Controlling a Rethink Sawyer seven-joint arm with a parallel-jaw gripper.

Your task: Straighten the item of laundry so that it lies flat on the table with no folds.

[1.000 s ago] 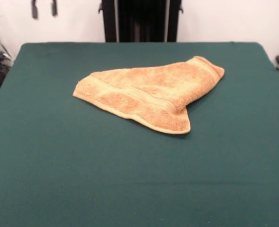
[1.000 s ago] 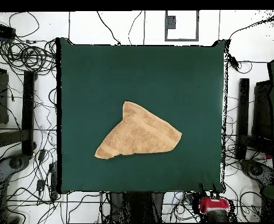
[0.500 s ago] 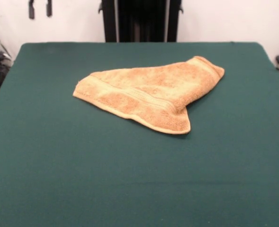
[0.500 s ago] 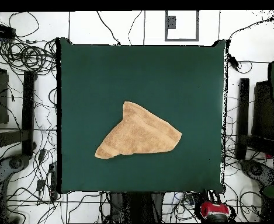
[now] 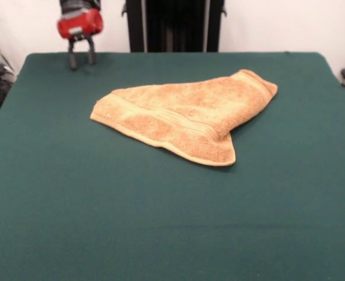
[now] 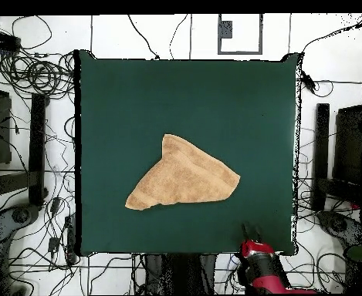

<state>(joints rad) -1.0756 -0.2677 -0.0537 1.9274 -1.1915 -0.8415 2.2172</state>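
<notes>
An orange-tan terry towel (image 5: 184, 114) lay near the middle of the dark green tabletop (image 5: 160, 222), folded over on itself into a rough triangle rather than spread flat. In the front view its long lower edge ran from a rounded corner on the left to a thick doubled corner at the lower right, and a narrower end reached up toward the right. Woven band stripes ran along the near edge. From overhead, the towel (image 6: 184, 177) showed as a triangle with one point toward the far side of the tabletop (image 6: 137, 100), one toward the right, and a blunt end at the lower left.

The gripper (image 5: 82, 57) hung over the far left corner of the tabletop in the front view, well apart from the towel, beneath a red wrist housing (image 5: 79, 23) bearing a small pale patch, perhaps a label, too blurred to read. Its two dark jaws pointed down and stood spread with a clear gap between them, holding nothing. Overhead, the gripper (image 6: 251, 231) showed at the tabletop's near edge, toward the right corner, with the red arm (image 6: 265, 274) behind it.

No brand or writing could be read on the towel or tabletop. Tangled cables (image 6: 29, 77) covered the floor around the table.
</notes>
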